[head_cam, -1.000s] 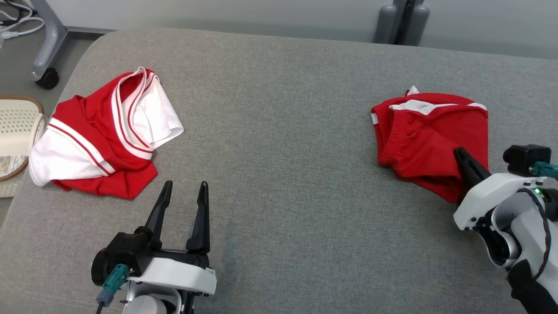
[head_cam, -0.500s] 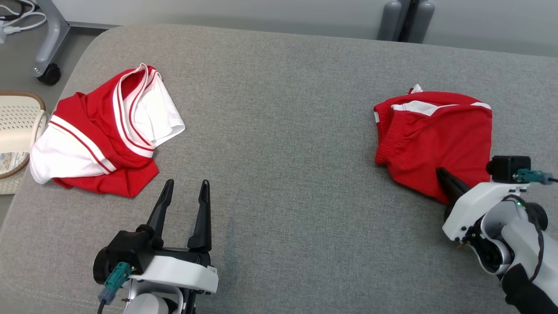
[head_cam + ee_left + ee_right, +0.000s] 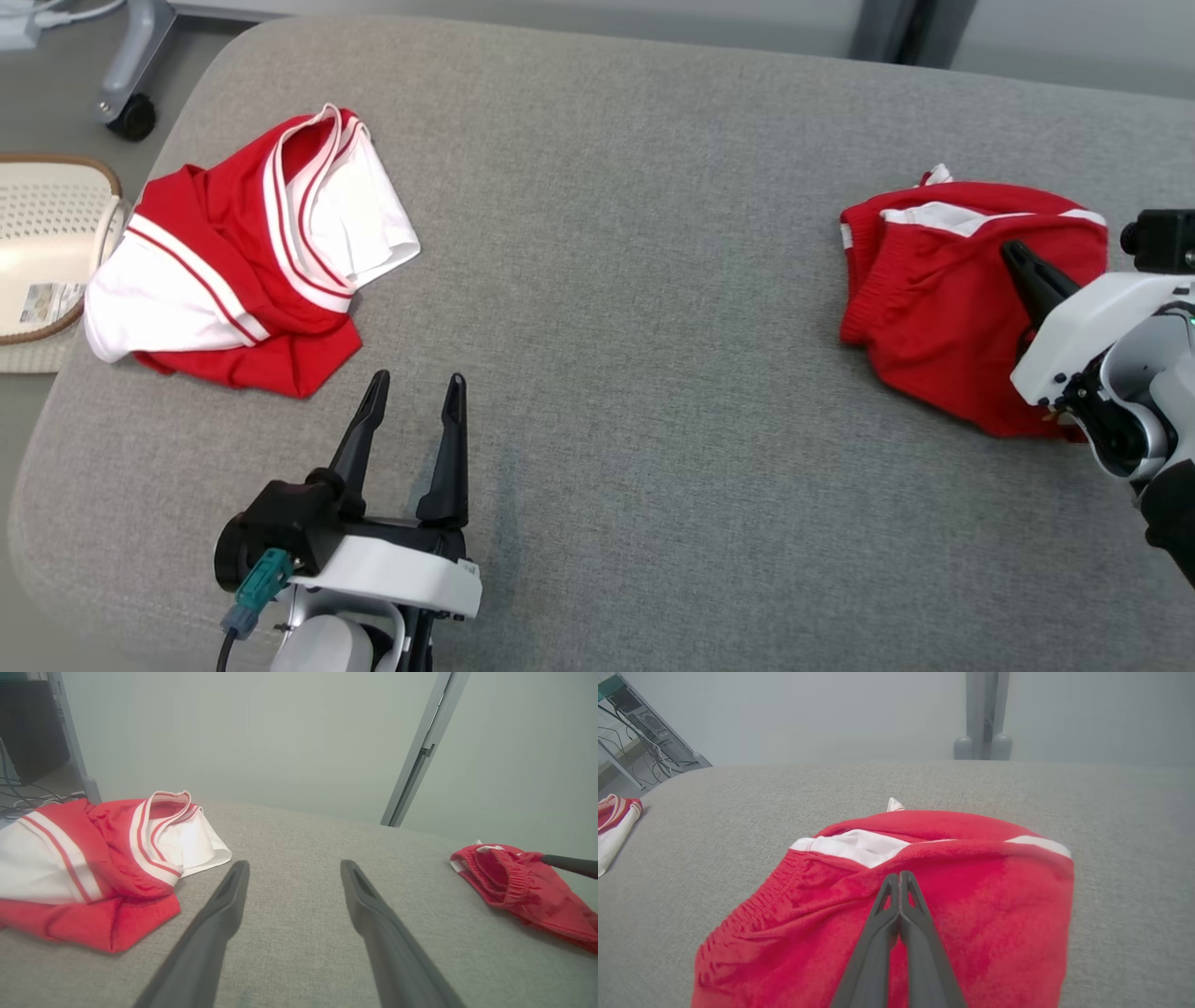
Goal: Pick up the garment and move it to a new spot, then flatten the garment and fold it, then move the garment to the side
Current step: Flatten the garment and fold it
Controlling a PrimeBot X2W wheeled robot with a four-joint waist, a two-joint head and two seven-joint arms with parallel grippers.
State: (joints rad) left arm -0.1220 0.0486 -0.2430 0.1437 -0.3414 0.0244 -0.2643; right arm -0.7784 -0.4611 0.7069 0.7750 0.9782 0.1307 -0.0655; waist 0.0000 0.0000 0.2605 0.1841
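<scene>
Lying bunched at the right end of the grey padded worktop, the red shorts show a white stripe along their far edge. The right tool is over them, its fingers pressed together with no cloth between them in the right wrist view. The left tool hovers with fingers apart, empty, near a red-and-white shirt beside a basket.

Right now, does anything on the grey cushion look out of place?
Nothing spilled or damaged. The red-and-white jersey lies crumpled at the cushion's left edge, beside the basket; the red shorts are bunched on the right, under the shut right gripper.
</scene>
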